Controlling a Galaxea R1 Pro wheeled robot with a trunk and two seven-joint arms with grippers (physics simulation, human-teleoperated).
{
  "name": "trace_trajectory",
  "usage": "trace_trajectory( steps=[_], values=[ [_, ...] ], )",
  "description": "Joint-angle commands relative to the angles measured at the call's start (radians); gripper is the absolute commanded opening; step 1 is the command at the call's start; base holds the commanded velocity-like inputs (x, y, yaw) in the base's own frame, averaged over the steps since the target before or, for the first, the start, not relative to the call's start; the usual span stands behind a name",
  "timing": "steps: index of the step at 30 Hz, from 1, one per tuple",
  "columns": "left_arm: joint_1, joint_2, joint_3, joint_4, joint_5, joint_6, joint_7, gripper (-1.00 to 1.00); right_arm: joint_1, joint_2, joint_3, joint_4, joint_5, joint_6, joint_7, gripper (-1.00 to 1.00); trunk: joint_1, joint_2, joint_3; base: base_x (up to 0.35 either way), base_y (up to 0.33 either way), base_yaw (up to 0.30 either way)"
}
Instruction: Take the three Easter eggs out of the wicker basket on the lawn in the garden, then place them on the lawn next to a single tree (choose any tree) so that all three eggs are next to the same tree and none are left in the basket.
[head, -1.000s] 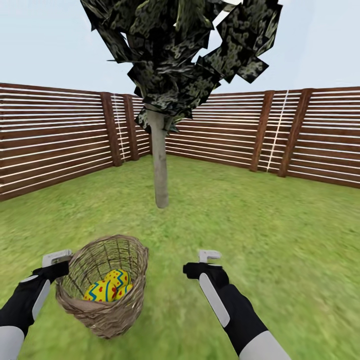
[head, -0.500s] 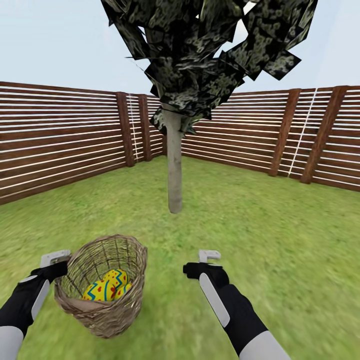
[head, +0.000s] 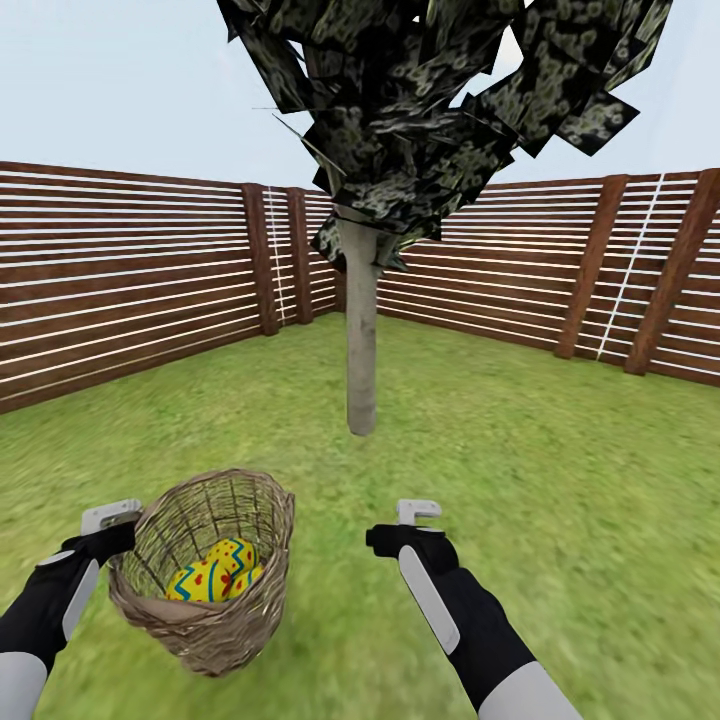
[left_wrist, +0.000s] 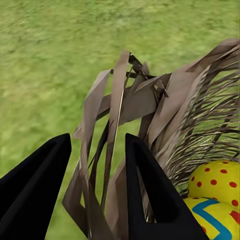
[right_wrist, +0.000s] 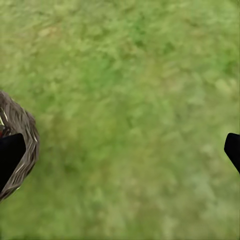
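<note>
The brown wicker basket (head: 205, 610) hangs tilted at my lower left, with yellow Easter eggs (head: 222, 570) banded in blue and dotted red lying inside. My left gripper (head: 112, 518) is shut on the basket's rim. In the left wrist view its black fingers (left_wrist: 145, 185) straddle the woven strands of the basket (left_wrist: 150, 110), and two eggs (left_wrist: 217, 182) show beside them. My right gripper (head: 420, 512) is open and holds nothing over the lawn (head: 560, 480). The right wrist view has the basket (right_wrist: 22, 130) at one edge. The tree (head: 360, 340) stands straight ahead, a short way beyond the basket.
A brown slatted wooden fence (head: 120, 300) encloses the garden behind and to both sides of the tree. Dark jagged foliage (head: 430, 100) hangs overhead. Grass stretches between me and the trunk and off to the right.
The whole picture has shifted: the tree and fence have slid right and grown slightly larger, so the camera has moved. Both arms and the basket keep their places in view.
</note>
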Motion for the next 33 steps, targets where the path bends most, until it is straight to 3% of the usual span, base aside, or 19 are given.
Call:
trace_trajectory(
  steps=[1,14,18,33],
  values=[
    [-0.001,0.000,0.002,-0.002,0.006,0.006,0.000,-1.00,-0.001,0.000,0.002,-0.001,-0.010,0.002,-0.010,1.00,0.000,-0.001,-0.001,0.002,0.000,0.001],
    [-0.001,0.000,0.002,-0.003,0.006,0.006,0.000,-1.00,-0.001,0.000,0.002,0.002,-0.012,-0.019,-0.010,1.00,-0.042,0.076,0.033,0.000,0.000,0.000],
    [-0.001,0.001,0.002,-0.002,0.006,0.006,0.000,-1.00,-0.001,0.000,0.003,0.002,-0.012,-0.021,-0.010,1.00,-0.042,0.076,0.033,0.002,0.000,0.000],
    [-0.001,0.003,0.017,-0.003,0.006,0.008,0.000,-1.00,-0.001,0.000,0.003,0.002,-0.012,-0.021,-0.010,1.00,-0.042,0.076,0.033,0.315,0.065,0.000]
  ],
)
